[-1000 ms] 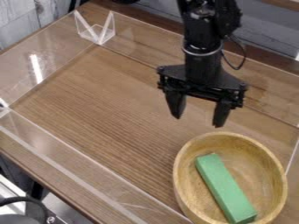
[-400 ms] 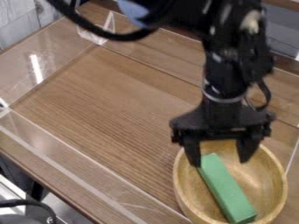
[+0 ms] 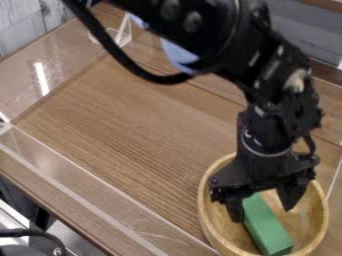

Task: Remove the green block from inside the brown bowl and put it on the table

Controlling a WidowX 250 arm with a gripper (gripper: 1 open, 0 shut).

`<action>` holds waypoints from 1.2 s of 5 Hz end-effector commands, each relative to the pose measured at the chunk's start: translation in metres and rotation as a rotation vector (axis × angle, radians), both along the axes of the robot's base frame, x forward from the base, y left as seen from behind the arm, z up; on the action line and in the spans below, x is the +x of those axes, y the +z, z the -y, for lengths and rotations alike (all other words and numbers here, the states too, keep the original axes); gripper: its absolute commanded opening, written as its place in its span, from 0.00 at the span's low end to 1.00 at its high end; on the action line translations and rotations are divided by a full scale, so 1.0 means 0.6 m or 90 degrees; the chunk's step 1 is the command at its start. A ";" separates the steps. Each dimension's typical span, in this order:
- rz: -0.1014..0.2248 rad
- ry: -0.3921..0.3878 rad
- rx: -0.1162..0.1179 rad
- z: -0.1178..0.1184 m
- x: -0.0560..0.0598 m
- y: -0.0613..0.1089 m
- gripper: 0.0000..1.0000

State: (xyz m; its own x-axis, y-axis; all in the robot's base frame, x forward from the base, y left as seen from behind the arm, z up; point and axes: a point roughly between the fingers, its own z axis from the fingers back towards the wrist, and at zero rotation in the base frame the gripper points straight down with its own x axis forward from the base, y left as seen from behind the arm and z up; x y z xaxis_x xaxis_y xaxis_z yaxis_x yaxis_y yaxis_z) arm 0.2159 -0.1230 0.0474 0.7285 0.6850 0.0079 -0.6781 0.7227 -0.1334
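Observation:
The green block (image 3: 270, 229) lies flat inside the brown bowl (image 3: 214, 212) at the front right of the table (image 3: 120, 110). My gripper (image 3: 261, 200) hangs straight down over the bowl, open, with its dark fingers (image 3: 227, 197) straddling the upper end of the block. Whether the fingertips touch the block I cannot tell. The arm above hides the far rim of the bowl and the block's upper end.
Low clear acrylic walls (image 3: 54, 170) border the tabletop on the left and front. A small clear folded stand (image 3: 110, 30) sits at the far left corner. The bowl lies close to the right front edge.
The arm has swung from the middle of the table toward the front right and dropped down over the bowl, bringing the open fingers around the block's upper end.

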 end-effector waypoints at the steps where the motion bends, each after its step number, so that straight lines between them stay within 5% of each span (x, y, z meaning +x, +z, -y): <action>1: 0.018 0.000 -0.013 0.004 0.013 0.008 1.00; 3: 0.014 0.002 -0.016 0.002 0.017 0.000 1.00; 4: 0.012 0.004 -0.017 0.002 0.017 -0.003 0.00; 6: -0.007 -0.007 -0.015 0.000 0.011 0.010 0.00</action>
State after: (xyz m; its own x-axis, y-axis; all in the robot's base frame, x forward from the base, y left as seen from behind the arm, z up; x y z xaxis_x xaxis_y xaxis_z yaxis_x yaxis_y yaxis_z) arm 0.2121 -0.1200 0.0386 0.7394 0.6723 -0.0375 -0.6727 0.7351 -0.0850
